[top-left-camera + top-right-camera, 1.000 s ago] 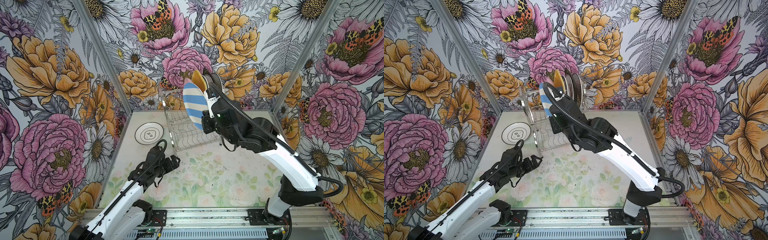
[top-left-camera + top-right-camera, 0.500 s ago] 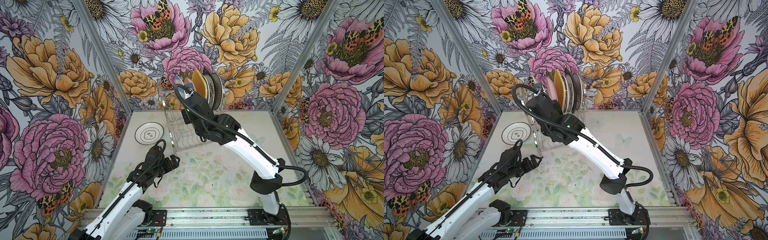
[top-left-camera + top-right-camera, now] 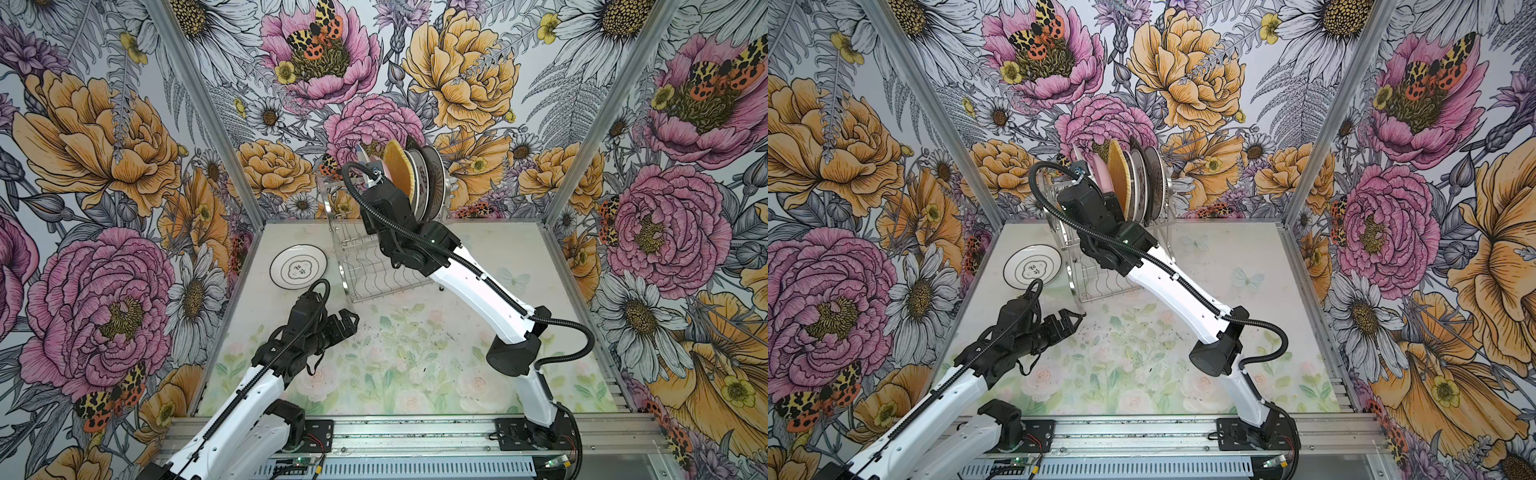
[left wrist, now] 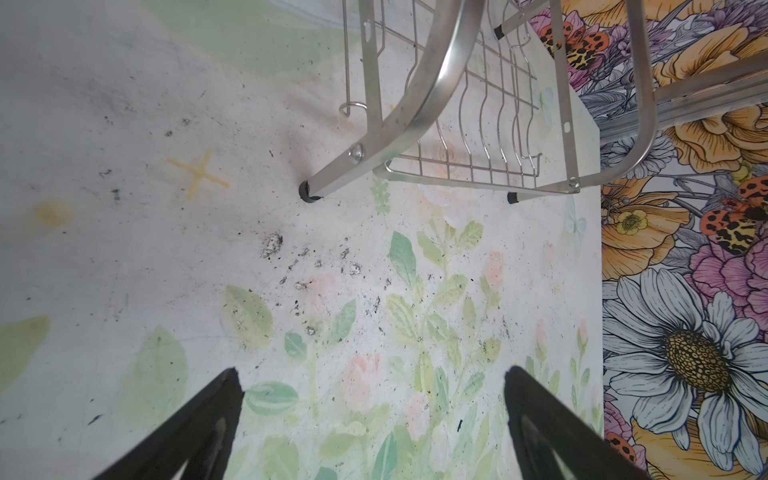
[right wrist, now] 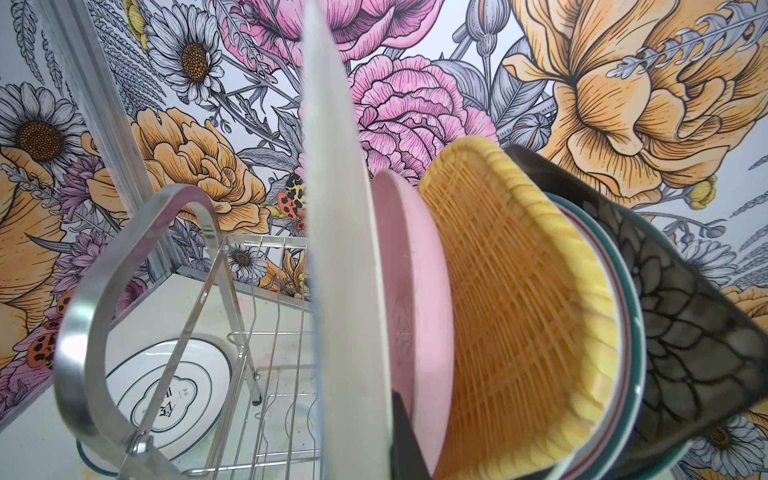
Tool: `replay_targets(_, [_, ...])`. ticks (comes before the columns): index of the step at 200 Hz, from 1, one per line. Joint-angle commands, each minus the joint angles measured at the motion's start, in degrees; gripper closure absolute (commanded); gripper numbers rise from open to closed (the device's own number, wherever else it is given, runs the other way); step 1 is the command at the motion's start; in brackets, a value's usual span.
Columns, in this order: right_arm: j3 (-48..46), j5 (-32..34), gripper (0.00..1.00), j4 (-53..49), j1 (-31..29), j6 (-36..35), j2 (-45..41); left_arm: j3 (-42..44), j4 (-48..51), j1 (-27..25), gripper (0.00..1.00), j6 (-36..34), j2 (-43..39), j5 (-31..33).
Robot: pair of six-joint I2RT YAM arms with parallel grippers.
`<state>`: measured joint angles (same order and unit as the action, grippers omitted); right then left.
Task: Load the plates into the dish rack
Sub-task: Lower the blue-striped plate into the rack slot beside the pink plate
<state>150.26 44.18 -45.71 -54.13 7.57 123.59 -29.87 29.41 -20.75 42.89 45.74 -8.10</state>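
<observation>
The dish rack (image 3: 374, 270) stands at the back of the table (image 3: 415, 353), plates (image 3: 422, 183) on edge across its upper tier. The right gripper (image 5: 386, 432) is clamped on a pale plate (image 5: 345, 249), upright just beside the pink plate (image 5: 411, 291). A white plate (image 3: 298, 266) lies flat left of the rack, and the left gripper (image 3: 349, 322) gapes empty.

Bright, even light throughout, shadows soft on the surface (image 3: 415, 353); glare streaks the rack (image 4: 432, 83) frame, and the nearest plate (image 5: 345, 249) is blurred in the right wrist view.
</observation>
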Motion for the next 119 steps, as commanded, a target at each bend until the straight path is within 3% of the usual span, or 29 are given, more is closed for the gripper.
replay_targets(1, [2.3,-1.5,1.0,3.8,0.8,-0.3,1.3,1.0,0.2,0.5,0.01,-0.5,-0.9,1.3])
replay_targets(119, [0.9,-3.1,1.0,4.0,2.4,1.8,3.5,0.9,0.2,0.5,0.01,-0.3,-0.3,1.5])
